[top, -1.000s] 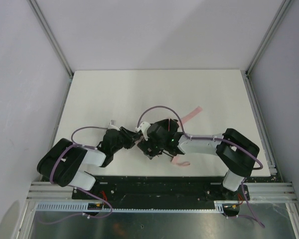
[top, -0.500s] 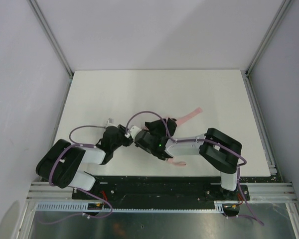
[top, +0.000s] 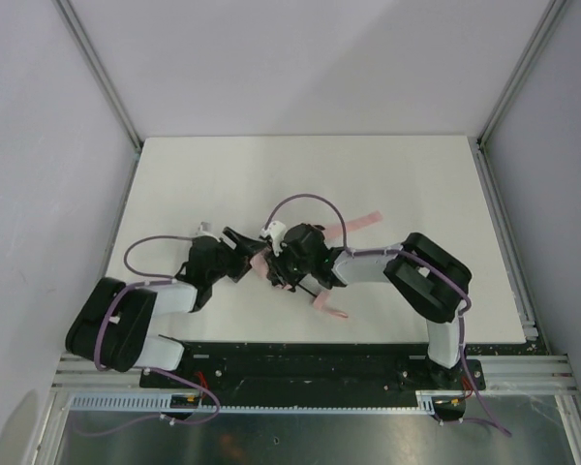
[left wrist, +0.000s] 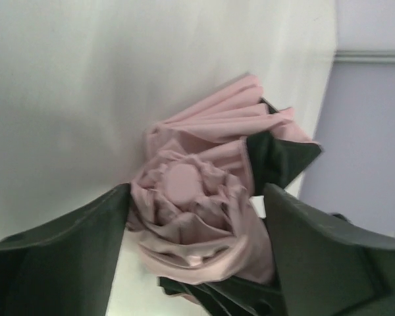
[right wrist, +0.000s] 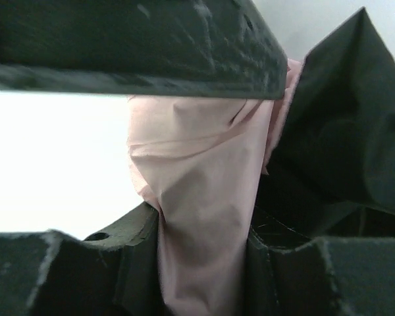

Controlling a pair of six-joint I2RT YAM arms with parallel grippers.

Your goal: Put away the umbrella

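Observation:
The umbrella [top: 260, 262], a folded bundle of pale pink fabric, lies near the table's front middle, between my two grippers. In the left wrist view I see it end-on, its round tip [left wrist: 181, 178] facing me. My left gripper [left wrist: 196, 195] is open, its fingers standing either side of that end with a small gap on the right. My right gripper [right wrist: 204, 250] is shut on a fold of the umbrella's pink fabric [right wrist: 197, 191]. From above, the left gripper [top: 240, 252] and the right gripper [top: 281, 263] almost touch. A pink strap [top: 366, 221] trails to the right.
A pink end of the umbrella [top: 329, 306] sticks out toward the front edge under the right arm. The white table [top: 387, 174] is fenced by aluminium rails [top: 499, 223] and pale walls. Purple cables loop over both wrists.
My left gripper has opened around the umbrella's end and that arm has drawn back left. My right gripper has shut on the fabric and shifted left with the bundle.

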